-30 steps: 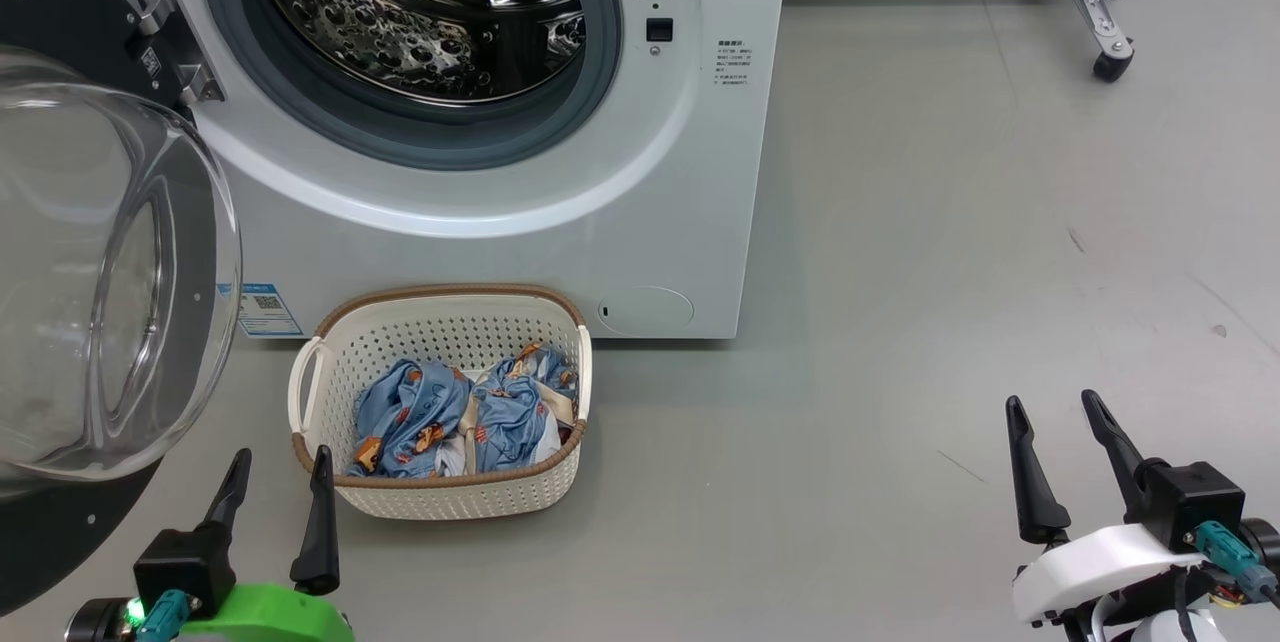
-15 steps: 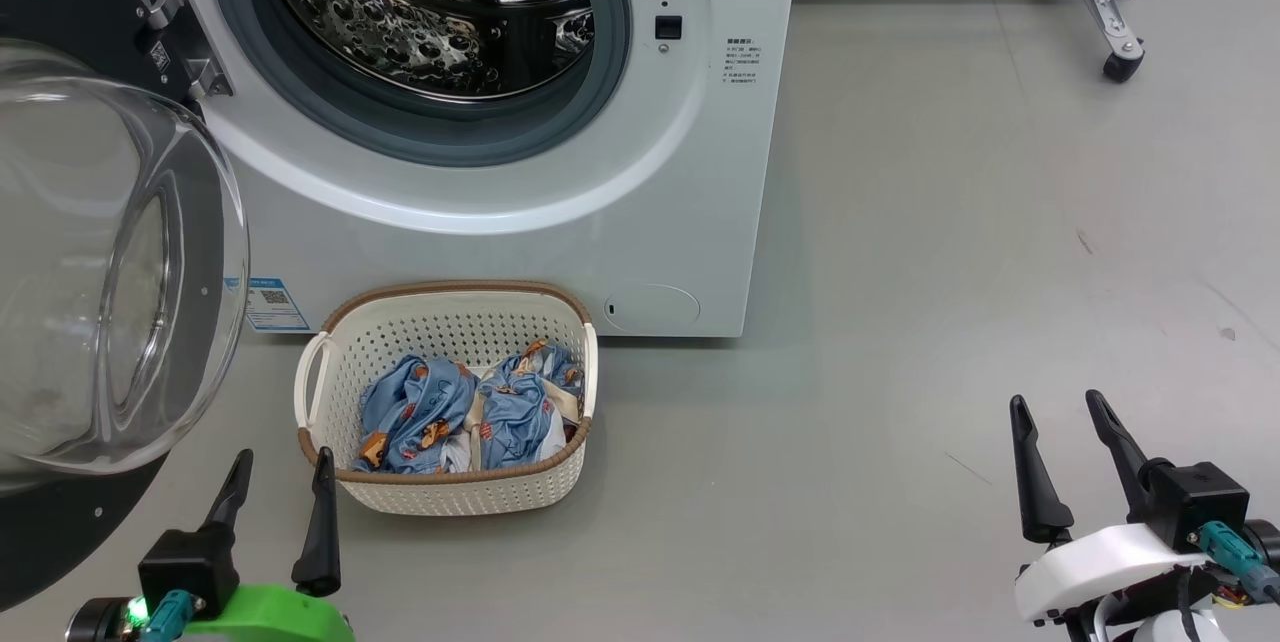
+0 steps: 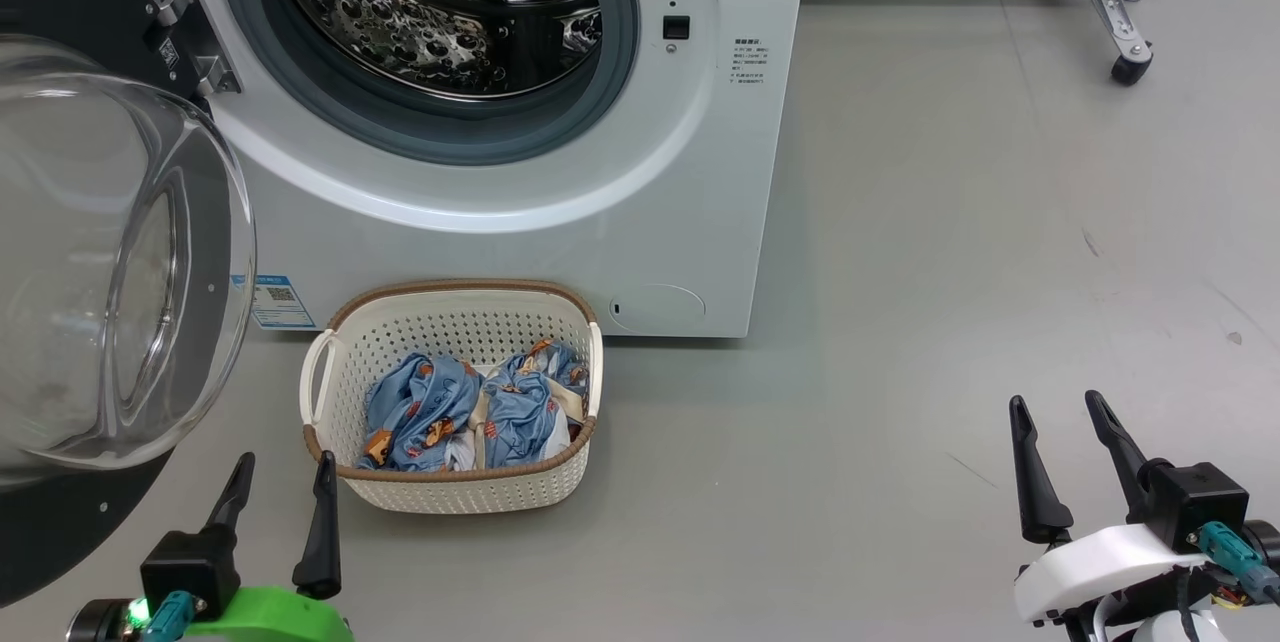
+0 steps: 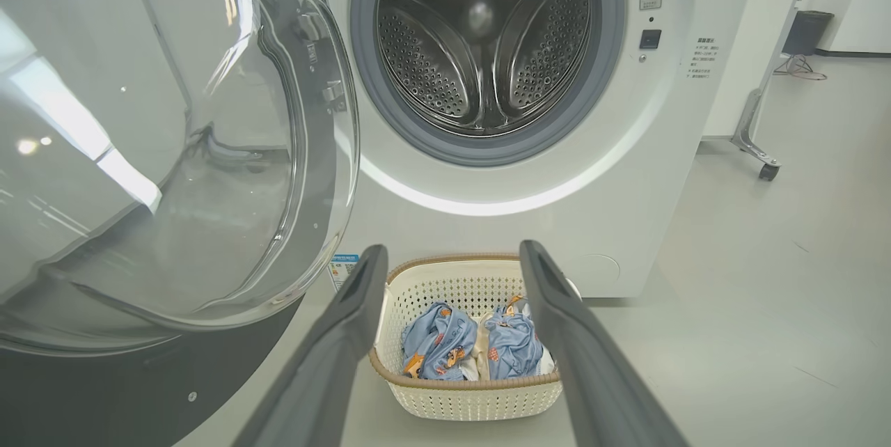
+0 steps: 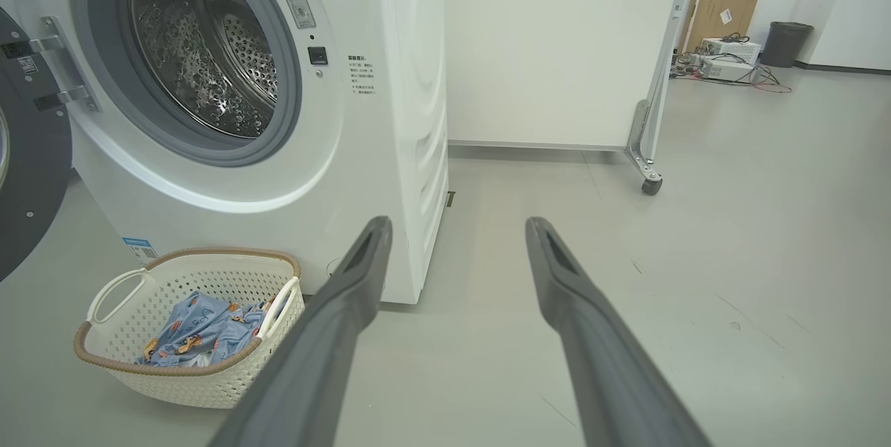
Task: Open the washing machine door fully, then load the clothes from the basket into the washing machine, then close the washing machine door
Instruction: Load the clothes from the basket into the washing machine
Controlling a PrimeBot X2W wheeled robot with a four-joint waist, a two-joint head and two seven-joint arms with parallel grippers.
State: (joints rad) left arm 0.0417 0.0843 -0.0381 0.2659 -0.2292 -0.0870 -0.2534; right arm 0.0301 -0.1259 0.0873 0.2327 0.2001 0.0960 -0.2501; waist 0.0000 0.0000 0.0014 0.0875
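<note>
The clothes (image 3: 470, 412) are all in the basket (image 3: 455, 497), bunched in a blue pile. The basket sits on the floor (image 3: 900, 322) just in front of the washing machine (image 3: 700, 172), below the drum (image 3: 440, 12) opening and a bit left of centre. The washing machine door (image 3: 110, 252) is swung out on its hinge (image 3: 190, 32) at the left, glass bowl facing across the opening, and the drum looks empty. I read step one as done or near done, with loading as the step in hand, but I can't tell whether the door is at its stop. Your left gripper (image 3: 284, 467) is held level, well above and back from the basket, fingers spread, nothing in them. Your right gripper (image 3: 1056, 404) is well off to the right over bare floor, also spread and empty. Next move: bring the left one forward and down into the pile, keeping clear of the door glass beside it. Pinch deep enough to take a whole piece, then lift it to the drum.
</note>
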